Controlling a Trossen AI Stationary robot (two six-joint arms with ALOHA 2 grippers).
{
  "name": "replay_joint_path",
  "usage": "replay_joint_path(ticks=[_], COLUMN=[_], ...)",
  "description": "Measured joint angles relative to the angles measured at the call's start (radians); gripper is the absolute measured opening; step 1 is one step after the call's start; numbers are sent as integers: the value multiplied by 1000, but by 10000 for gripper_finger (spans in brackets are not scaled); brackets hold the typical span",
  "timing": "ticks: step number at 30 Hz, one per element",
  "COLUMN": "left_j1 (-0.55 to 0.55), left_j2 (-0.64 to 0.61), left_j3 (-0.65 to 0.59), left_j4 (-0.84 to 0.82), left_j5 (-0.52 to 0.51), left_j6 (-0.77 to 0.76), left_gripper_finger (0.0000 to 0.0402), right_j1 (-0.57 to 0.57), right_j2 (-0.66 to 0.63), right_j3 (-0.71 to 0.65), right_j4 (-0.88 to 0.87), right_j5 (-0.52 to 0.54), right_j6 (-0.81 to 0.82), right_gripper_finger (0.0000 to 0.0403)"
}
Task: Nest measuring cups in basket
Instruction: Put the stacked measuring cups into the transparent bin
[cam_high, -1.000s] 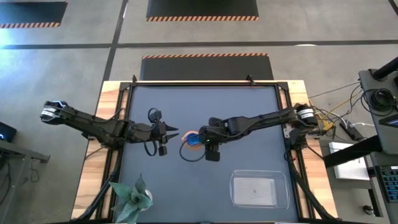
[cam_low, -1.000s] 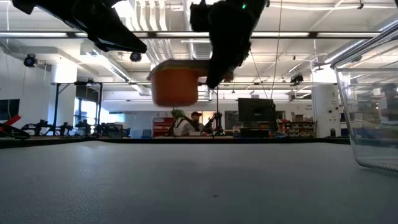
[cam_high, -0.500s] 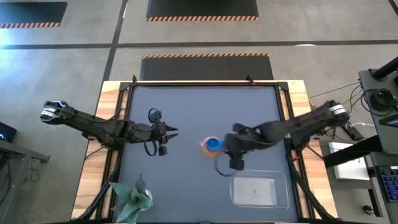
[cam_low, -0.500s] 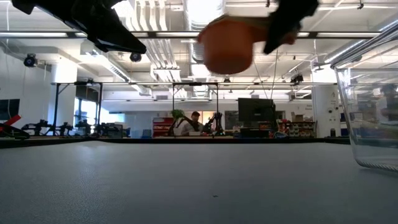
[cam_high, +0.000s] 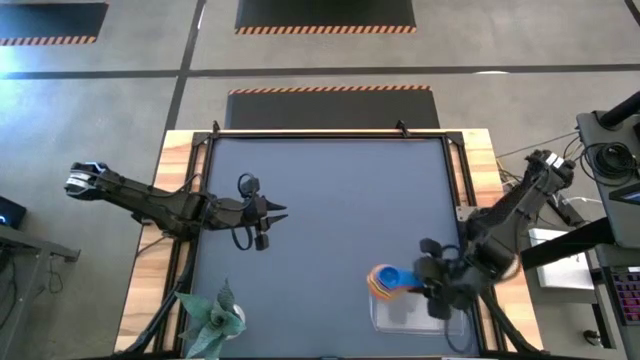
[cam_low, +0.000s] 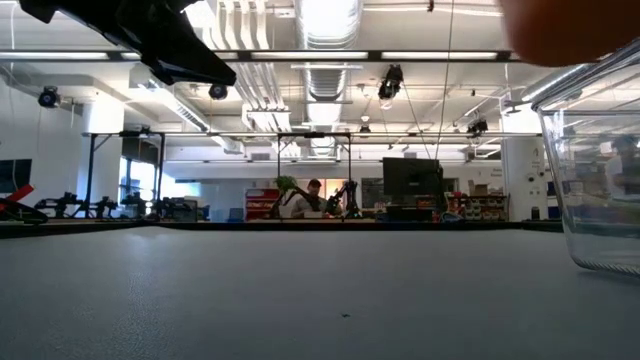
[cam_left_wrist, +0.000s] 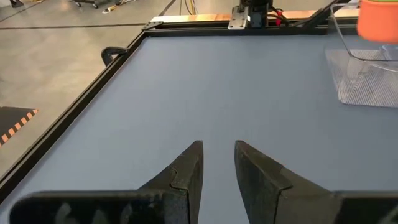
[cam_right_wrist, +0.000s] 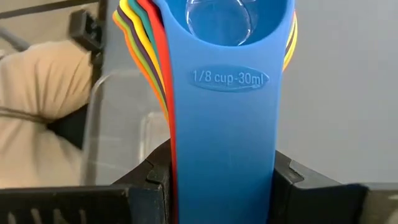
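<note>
The measuring cups (cam_high: 384, 279) are nested in one stack, blue on top, with orange, yellow, red and purple rims showing around it. My right gripper (cam_high: 428, 286) is shut on the stack's handles and holds it in the air over the left end of the basket (cam_high: 405, 322), a clear tray at the table's near right corner. The low view shows only the stack's orange underside (cam_low: 565, 25), above the basket's wall (cam_low: 600, 170). My left gripper (cam_high: 272, 212) hangs open over the table's left middle, touching nothing. My right gripper pinches the stacked handles between its two fingers, with the blue handle (cam_right_wrist: 224, 143) uppermost. One finger (cam_right_wrist: 155, 177) lies on each side of the handles. The fingers slant steeply down, pointing toward the table's left. The stack is lifted clear, its bowls (cam_right_wrist: 217, 18) out beyond the fingertips.
A green plant (cam_high: 212, 318) stands at the near left corner. Black rails (cam_high: 190, 260) frame the dark mat. The mat between the two arms is bare. A person (cam_low: 315, 190) sits in the room far behind the table.
My right gripper has carried the nested stack from the table's middle toward the near right corner, rising on the way, and now has it over the basket's left end. It has stayed shut on the handles.
</note>
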Motion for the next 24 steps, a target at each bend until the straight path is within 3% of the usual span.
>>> replay_joint_path(ticks=[8, 15, 24], left_j1=[0, 0, 0], left_j2=[44, 73, 77], left_j3=[0, 0, 0], left_j4=[20, 26, 34], left_j5=[-2, -6, -8], left_j6=[-1, 9, 10], left_gripper_finger=[74, 74, 74], right_j1=[151, 161, 161], right_j2=[43, 121, 209], right_j3=[-18, -71, -79], right_j4=[-4, -5, -2], right_j5=[84, 65, 5], right_j6=[165, 195, 282], right_gripper_finger=[131, 133, 178])
